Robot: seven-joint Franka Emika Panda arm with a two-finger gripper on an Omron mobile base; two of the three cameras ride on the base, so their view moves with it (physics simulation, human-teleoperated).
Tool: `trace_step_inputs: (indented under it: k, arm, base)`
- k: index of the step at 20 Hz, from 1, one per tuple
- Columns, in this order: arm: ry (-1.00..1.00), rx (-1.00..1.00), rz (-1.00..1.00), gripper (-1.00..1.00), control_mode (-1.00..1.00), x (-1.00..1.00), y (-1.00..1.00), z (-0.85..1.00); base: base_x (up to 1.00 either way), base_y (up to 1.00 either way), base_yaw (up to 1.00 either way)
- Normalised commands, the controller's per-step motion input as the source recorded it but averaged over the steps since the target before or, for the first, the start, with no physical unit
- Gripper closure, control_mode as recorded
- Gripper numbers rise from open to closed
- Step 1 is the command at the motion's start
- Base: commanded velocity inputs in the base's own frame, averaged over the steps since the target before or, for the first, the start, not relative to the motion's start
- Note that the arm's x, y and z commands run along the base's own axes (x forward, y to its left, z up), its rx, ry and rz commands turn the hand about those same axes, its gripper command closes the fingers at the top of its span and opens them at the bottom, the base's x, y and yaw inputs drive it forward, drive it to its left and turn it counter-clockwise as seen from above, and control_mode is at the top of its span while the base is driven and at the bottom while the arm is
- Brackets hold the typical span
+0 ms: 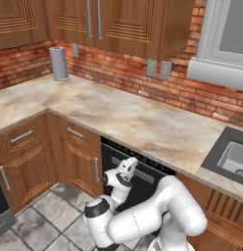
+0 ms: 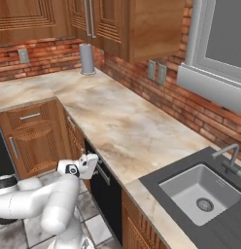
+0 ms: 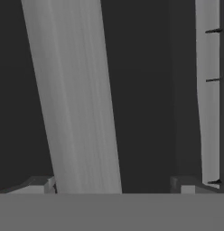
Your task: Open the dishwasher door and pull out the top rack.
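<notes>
Left base view: you see the dishwasher door [image 1: 143, 179] shut under the counter [image 1: 143, 122], hand [image 1: 132, 164] at its handle [image 1: 145, 175] | Right base view: door upright, top rack unseen (behind it) | Hand view: fingers [image 3: 39, 185] apart, straddling the bar, not clamped | Both steps remain.

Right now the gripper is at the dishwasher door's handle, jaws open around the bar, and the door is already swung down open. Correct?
Not quite: the dishwasher door is shut, upright under the counter in the left base view. The rest holds: the gripper is open with the handle between its fingertips in the hand view.
</notes>
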Motion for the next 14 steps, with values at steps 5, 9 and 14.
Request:
trace_step_inputs:
  k: [5, 9, 14]
  arm:
    - [0.0, 0.0, 0.0, -1.0, -1.0, 0.23, 0.0, -0.63]
    - [0.0, 0.0, 0.0, -1.0, -1.0, 0.24, 0.0, -0.69]
    - [0.0, 0.0, 0.0, -1.0, -1.0, 0.13, 0.0, -0.78]
  base:
    - [0.0, 0.0, 0.0]
    - [0.0, 0.0, 0.0]
    - [0.0, 0.0, 0.0]
